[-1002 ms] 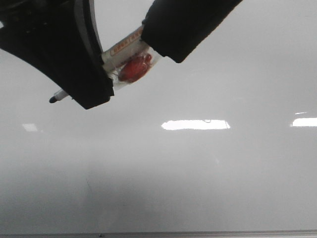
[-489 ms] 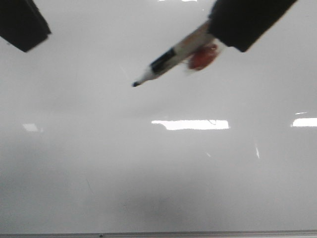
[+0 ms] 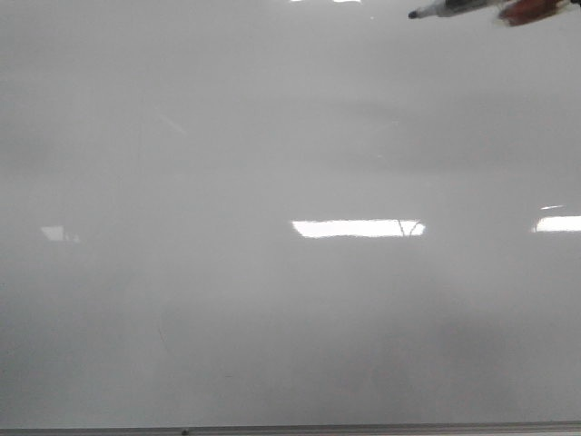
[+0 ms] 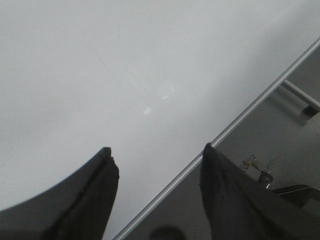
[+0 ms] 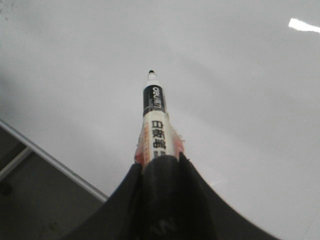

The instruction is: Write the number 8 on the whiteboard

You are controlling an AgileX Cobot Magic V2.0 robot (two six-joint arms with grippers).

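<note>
The whiteboard (image 3: 272, 136) fills the front view, pale grey and glossy; no drawn number 8 shows on it. A marker (image 3: 449, 8) with a black tip and a red patch behind it pokes in at the top right edge, pointing left. In the right wrist view my right gripper (image 5: 160, 161) is shut on the marker (image 5: 156, 125), cap off, with its tip above the whiteboard (image 5: 240, 75). My left gripper (image 4: 157, 155) is open and empty over the whiteboard's (image 4: 75, 75) metal edge. Neither gripper shows in the front view.
Bright rectangular light reflections (image 3: 357, 228) lie on the board. A thin metal edge (image 3: 290, 429) runs along its bottom, also seen in the left wrist view (image 4: 250, 112) and the right wrist view (image 5: 50, 162). Beyond it is a dark surface with a metal rod (image 4: 300, 95).
The right arm carried the marker up and to the right, almost out of the front view. The left arm left the front view at the upper left.
</note>
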